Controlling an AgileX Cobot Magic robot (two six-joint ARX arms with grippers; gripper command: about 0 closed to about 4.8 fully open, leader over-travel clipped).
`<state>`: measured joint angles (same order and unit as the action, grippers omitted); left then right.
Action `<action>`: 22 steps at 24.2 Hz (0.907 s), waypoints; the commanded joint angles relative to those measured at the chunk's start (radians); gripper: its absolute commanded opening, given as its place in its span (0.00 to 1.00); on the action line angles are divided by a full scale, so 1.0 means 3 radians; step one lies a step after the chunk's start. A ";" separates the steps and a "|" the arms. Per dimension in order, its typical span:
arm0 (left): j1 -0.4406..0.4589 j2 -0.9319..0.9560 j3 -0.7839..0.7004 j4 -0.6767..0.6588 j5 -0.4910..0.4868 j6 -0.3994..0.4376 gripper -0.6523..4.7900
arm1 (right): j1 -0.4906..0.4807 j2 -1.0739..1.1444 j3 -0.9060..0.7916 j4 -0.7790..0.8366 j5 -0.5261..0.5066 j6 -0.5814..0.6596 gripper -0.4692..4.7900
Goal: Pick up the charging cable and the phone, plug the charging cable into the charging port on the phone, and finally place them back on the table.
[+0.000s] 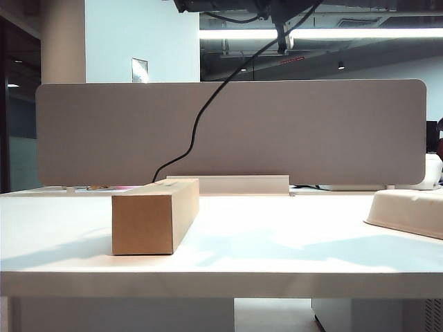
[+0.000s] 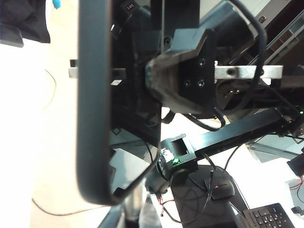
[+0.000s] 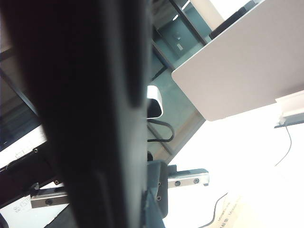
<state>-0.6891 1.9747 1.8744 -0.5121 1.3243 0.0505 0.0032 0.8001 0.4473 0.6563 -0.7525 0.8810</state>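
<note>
Neither gripper shows in the exterior view; both are above its top edge. The charging cable climbs from behind the cardboard box out of that edge. In the left wrist view the black phone stands edge-on, its rounded corner just off my left gripper. That gripper is blurred and shut, and the thin cord runs in towards it; the plug is hidden. Across from it, a finger of my right gripper presses on the phone's flat side. In the right wrist view the phone fills much of the left half of the frame and runs down into my right gripper, shut on it.
A cardboard box stands on the white table left of centre, the grey divider behind it. An off-white stand sits at the right edge. A keyboard and a mouse lie below the arms.
</note>
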 commanded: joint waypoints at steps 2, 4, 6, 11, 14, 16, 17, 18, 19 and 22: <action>-0.0018 -0.0056 0.0057 0.0264 0.0137 -0.0013 0.12 | 0.0024 0.0043 -0.0024 -0.0186 -0.0168 -0.0074 0.08; 0.0001 -0.0056 0.0057 0.0197 0.0125 -0.0015 0.23 | 0.0022 0.0043 -0.0024 -0.0167 -0.0102 -0.0074 0.08; 0.0033 -0.0056 0.0057 0.0032 0.0004 0.0005 0.35 | 0.0020 0.0045 -0.0023 -0.0155 -0.0010 -0.0074 0.08; 0.0079 -0.0055 0.0056 -0.0399 -0.0120 0.0186 0.37 | 0.0004 0.0042 -0.0023 -0.0154 0.0148 -0.0167 0.08; 0.0122 -0.0056 0.0057 -0.0712 -0.0284 0.0401 0.58 | 0.0003 0.0042 -0.0022 -0.0150 0.0273 -0.0167 0.08; 0.0170 -0.0056 0.0057 -0.0950 -0.0665 0.0593 0.57 | 0.0001 0.0043 -0.0023 -0.0160 0.0286 -0.0167 0.08; 0.0177 -0.0056 0.0057 -0.1022 -0.0805 0.0636 0.57 | -0.0003 0.0043 -0.0023 -0.0170 0.0326 -0.0167 0.08; 0.0221 -0.0056 0.0057 -0.1175 -0.1120 0.0690 0.57 | -0.0003 0.0042 -0.0023 -0.0214 0.0356 -0.0165 0.08; 0.0263 -0.0056 0.0057 -0.1266 -0.1359 0.0693 0.57 | -0.0004 0.0045 -0.0023 -0.0261 0.0378 -0.0168 0.08; 0.0406 -0.0079 0.0058 -0.1562 -0.2185 0.0693 0.40 | -0.0005 0.0045 -0.0023 -0.0839 0.0818 -0.0172 0.08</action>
<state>-0.5816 1.9621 1.8870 -0.9493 0.7494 0.2516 0.0025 0.8165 0.4324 0.4591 -0.5781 0.8371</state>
